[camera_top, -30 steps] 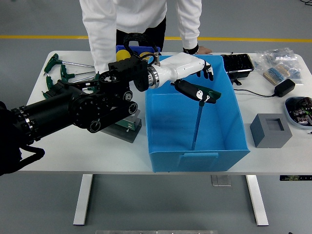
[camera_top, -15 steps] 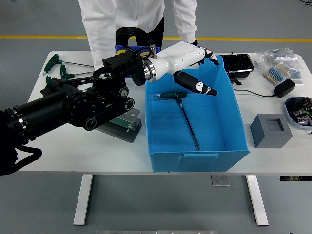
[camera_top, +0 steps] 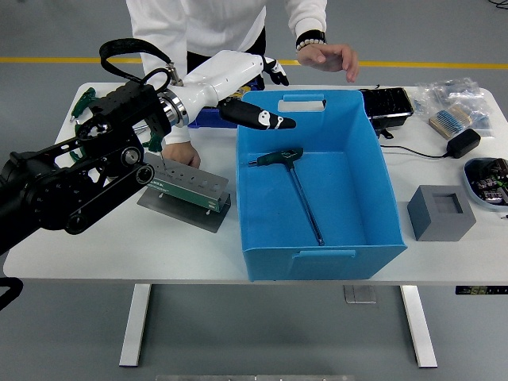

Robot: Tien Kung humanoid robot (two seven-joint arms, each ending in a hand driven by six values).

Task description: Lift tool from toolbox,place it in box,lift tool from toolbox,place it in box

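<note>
Head view: the left hand [camera_top: 250, 95] is being carried above the counter [camera_top: 103, 238], at the 10 o'clock corner of the blue box [camera_top: 325, 258], with its fingers [camera_top: 266, 121] spread apart and nothing clamped in them. One T-handle tool [camera_top: 295, 186] is lying flat on the box floor, green handle at 11 o'clock and shaft pointing toward 5 o'clock, well apart from the hand. The toolbox [camera_top: 184, 189], a grey-green rack, is sitting on the counter just beside the box's 9 o'clock wall. More green-handled tools [camera_top: 86, 107] are lying near the counter's 10 o'clock corner. The right arm is not being shown. At 12 o'clock a person's hand [camera_top: 327, 57] is being held above the far edge, touching nothing.

By judgement, the first placement is done and a second lift is being prepared. For that step to be done well, the open hand should be brought down over the next tool's handle, the fingers closed fully around it before any lifting, and the shaft drawn straight up so the rack is not being dragged. The person's hand should be avoided.
</note>
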